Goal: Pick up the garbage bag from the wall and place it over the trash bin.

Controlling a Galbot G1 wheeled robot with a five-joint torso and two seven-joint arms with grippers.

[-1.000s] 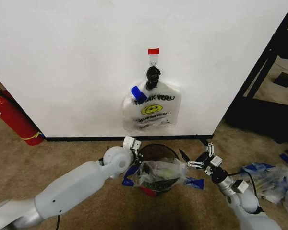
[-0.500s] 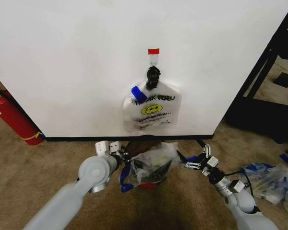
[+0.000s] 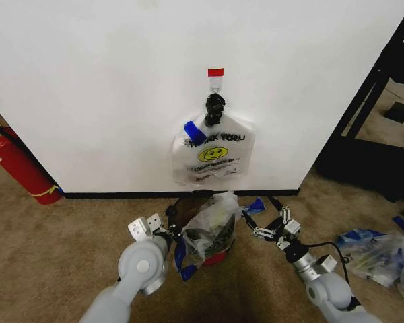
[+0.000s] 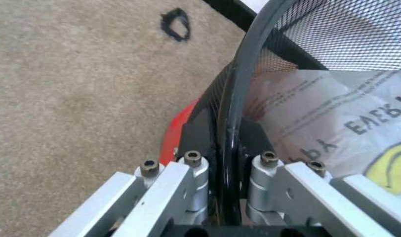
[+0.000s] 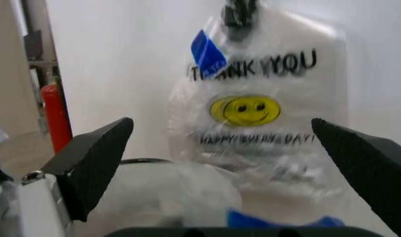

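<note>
So the clear garbage bag (image 3: 212,225) sits bunched over the black bin (image 3: 188,205) by the wall (image 3: 108,87). Left gripper (image 3: 163,232) is clamped on the bin's rim; right gripper (image 3: 262,217) hangs spread, nothing in it, beside the bagged bin.

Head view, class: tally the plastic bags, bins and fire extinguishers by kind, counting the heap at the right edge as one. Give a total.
Plastic bags: 2, the garbage bag and the smiley bag
Bag heaps: 1
Trash bin: 1
Fire extinguisher: 1
Total: 5
</note>
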